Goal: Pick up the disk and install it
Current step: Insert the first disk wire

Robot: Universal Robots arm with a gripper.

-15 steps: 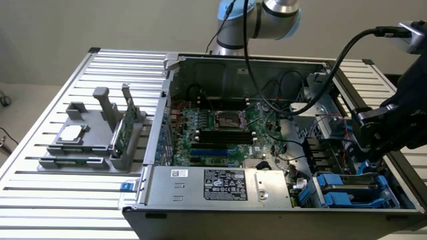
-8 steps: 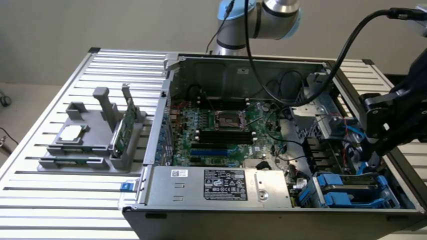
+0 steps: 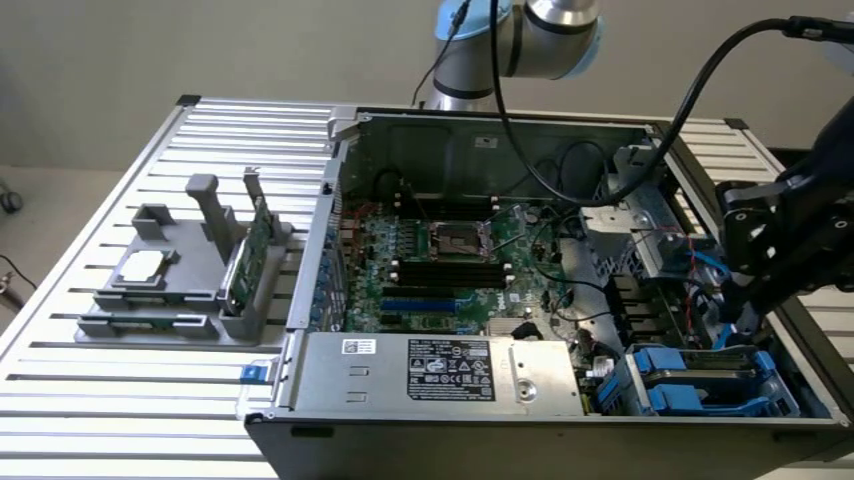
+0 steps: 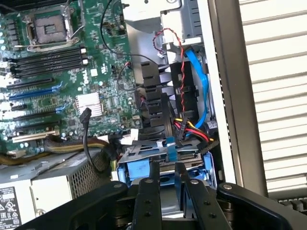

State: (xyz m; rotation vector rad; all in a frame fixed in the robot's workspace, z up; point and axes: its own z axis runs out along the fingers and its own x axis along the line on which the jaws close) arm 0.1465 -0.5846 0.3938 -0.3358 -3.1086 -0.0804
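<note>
And here we are inside the open computer case [image 3: 350,190] on the slatted table [image 3: 120,400], with the arm [image 3: 534,30] looping in from the back and the black gripper [image 3: 742,318] hanging over the case's far side at the exterior view's right, just inside the wall. The disk [image 3: 681,385] sits low in the corner drive bay at the exterior view's lower right, its blue carrier plain to see, just beside the big silver power supply [image 3: 441,370] with its black-and-white label. In the wrist view the gripper [image 4: 169,168] is right at the disk [image 4: 141,168], blue frame and a strip of silver showing just past the tips. Is the claw clamped on that carrier or merely hovering at it? Cannot tell from here, the contact is hidden. A flat blue cable [image 4: 196,76] and a twisted red-and-black wire [image 4: 180,62] run along the bay wall near the disk, with a bundle of red, yellow and black leads [image 4: 192,128] just above the carrier. The green motherboard [image 3: 441,250] fills the case floor, processor socket [image 3: 447,238] bare. Well apart, at the exterior view's left, the grey fixture [image 3: 174,280] holds the thin green circuit card [image 3: 247,255] upright and the small square silver chip [image 3: 144,265] lying flat
</note>
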